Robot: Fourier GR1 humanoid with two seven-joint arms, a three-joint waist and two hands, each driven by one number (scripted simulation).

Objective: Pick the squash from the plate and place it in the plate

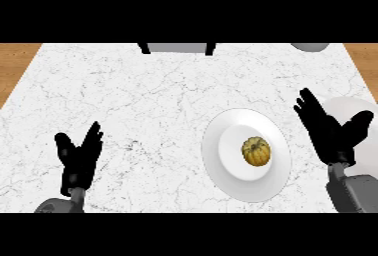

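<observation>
White marble with thin grey veins covers the counter [148,100], and brown wood shows past its left and right edges. Nearest, by the counter's front edge on the left, the left hand [79,156] rests with its black fingers straight and spread, pointing up, holding nothing. Toward the front right, the right hand [330,131] is raised with fingers straight and the thumb set apart, also holding nothing; it sits between 2 plates. Just left of it lies the white plate [221,145], and on that plate, slightly right of its middle, sits the squash [256,151], yellow-green, ribbed, with a dark stem spot on top. No hand touches the squash. Behind the right hand, at the counter's right edge, the second plate [354,106] shows only in part, its lower side hidden by the hand. At the far edge stands a grey object with black ends [177,48], and a pale rounded object [310,47] sits near the far right corner.
</observation>
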